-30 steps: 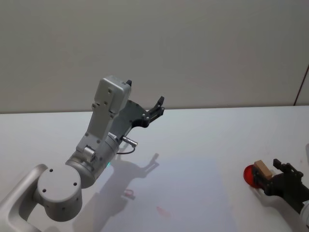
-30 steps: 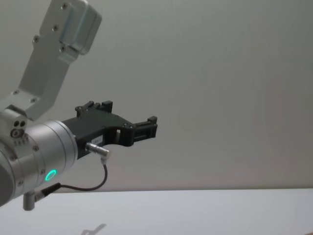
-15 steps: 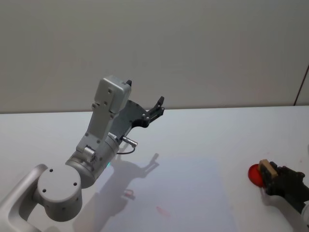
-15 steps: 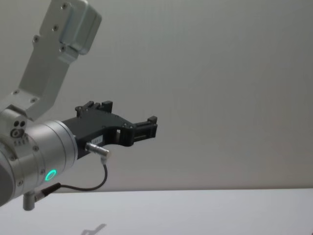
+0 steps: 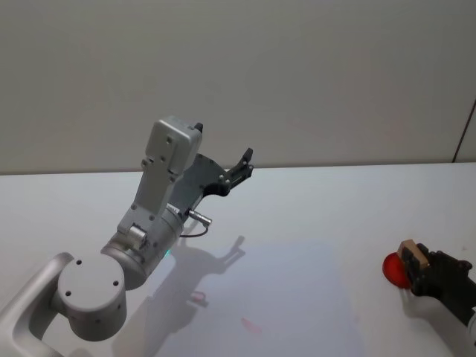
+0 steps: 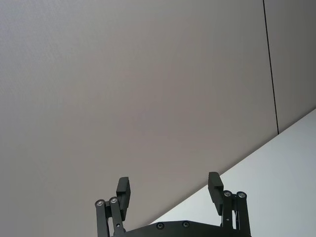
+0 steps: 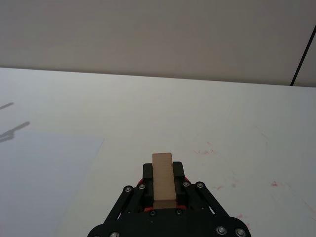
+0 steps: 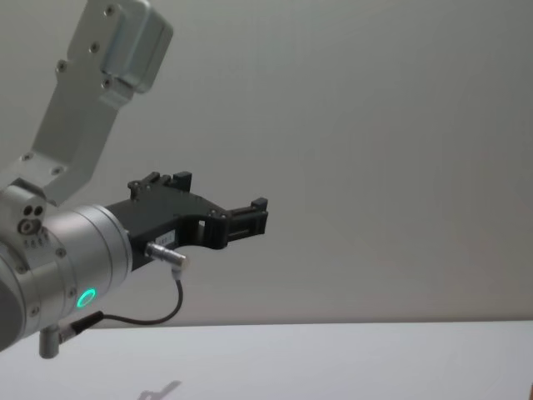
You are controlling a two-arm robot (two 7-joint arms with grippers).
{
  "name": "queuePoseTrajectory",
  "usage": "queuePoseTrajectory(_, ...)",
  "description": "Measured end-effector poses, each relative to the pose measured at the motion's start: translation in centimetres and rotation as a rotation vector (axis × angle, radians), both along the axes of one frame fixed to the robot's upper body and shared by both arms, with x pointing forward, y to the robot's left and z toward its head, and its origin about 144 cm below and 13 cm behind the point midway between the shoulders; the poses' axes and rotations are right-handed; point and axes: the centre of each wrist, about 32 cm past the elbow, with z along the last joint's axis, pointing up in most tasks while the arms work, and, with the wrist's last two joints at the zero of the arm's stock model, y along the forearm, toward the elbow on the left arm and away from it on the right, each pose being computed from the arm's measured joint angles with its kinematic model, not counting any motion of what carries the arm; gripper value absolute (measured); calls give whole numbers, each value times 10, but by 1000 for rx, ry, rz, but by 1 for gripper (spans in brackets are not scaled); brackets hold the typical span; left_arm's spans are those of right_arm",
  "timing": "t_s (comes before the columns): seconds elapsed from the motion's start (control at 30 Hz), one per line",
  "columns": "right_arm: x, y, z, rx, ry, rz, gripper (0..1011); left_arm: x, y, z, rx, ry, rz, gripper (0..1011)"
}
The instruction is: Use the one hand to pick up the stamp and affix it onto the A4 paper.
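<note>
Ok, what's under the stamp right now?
A red round pad, partly covered by the right gripper clamping the stamp. The stamp's underside and any contact are hidden. The left gripper is parked, raised.

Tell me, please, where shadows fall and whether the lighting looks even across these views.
Head view: the left arm casts a soft shadow on the table beside it. Right wrist view: even light, no glare. Chest view: flatly lit wall.

Soft, even light covers my table (image 5: 320,197). My left gripper (image 5: 245,162) throws a pale shadow (image 5: 236,247) onto its middle.
</note>
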Motion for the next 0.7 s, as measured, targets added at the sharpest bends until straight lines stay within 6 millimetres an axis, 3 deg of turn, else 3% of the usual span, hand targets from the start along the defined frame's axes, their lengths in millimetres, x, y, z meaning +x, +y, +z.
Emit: queuePoseTrajectory(0.7, -5, 11, 23, 84, -64, 135, 219, 0, 0, 0, 0, 0, 0, 1001)
